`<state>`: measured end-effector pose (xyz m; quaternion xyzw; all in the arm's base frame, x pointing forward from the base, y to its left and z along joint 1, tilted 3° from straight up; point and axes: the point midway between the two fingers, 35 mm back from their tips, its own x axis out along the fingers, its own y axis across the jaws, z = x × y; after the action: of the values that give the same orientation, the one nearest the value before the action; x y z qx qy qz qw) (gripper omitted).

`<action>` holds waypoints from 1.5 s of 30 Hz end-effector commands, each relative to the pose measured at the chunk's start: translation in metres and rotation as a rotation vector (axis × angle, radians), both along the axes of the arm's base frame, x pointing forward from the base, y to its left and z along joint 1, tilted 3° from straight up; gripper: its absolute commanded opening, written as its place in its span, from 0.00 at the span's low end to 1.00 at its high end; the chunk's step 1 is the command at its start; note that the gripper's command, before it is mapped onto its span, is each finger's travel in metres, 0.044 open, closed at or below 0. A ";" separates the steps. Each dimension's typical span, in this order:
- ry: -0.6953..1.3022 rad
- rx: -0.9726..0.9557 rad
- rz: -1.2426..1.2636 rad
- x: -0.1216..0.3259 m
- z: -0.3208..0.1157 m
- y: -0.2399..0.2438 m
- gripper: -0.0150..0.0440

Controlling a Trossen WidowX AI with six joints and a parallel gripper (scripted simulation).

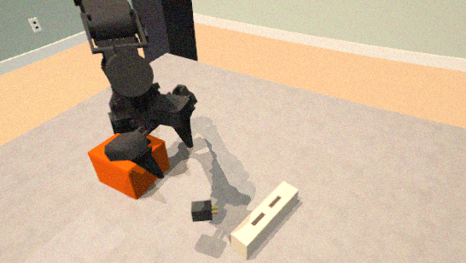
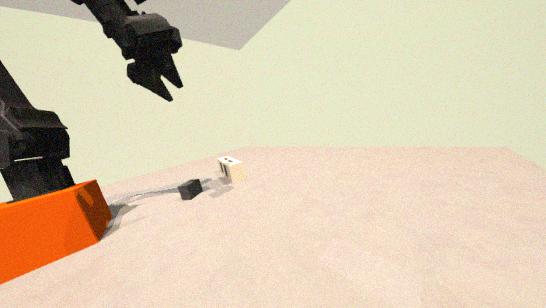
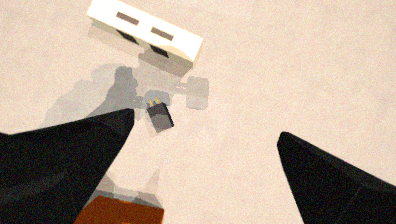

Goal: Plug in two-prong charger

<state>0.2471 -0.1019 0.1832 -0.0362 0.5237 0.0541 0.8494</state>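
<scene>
The dark two-prong charger point(image 1: 201, 211) point(image 2: 190, 189) point(image 3: 161, 119) lies on the table. Its brass prongs point(image 1: 214, 210) point(image 3: 154, 101) point toward the power strip, with a gap between. The white power strip point(image 1: 243, 232) point(image 2: 237, 173) point(image 3: 189, 48) has two dark slots on top and two dark openings on the side facing the charger. My gripper point(image 1: 177, 161) point(image 2: 176, 93) point(image 3: 206, 127) is wide open and empty, high above the table. In the wrist view the charger shows between the fingers, closer to the left finger. The prongs are hidden in the exterior view.
An orange block point(image 1: 115, 175) point(image 2: 50, 230) point(image 3: 125, 212) stands at the arm's base, behind the charger as seen from the strip. The arm's shadow falls across the table near the charger and strip. A wall outlet point(image 1: 35, 25) shows far off in the top view.
</scene>
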 end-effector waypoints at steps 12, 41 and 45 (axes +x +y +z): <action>0.207 -0.058 0.216 0.017 -0.082 0.026 1.00; 0.459 -0.177 0.534 -0.001 -0.176 0.075 1.00; 0.459 -0.177 0.534 0.001 -0.177 0.074 1.00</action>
<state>0.2474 -0.0278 0.0082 -0.2270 0.6750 0.2325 0.6624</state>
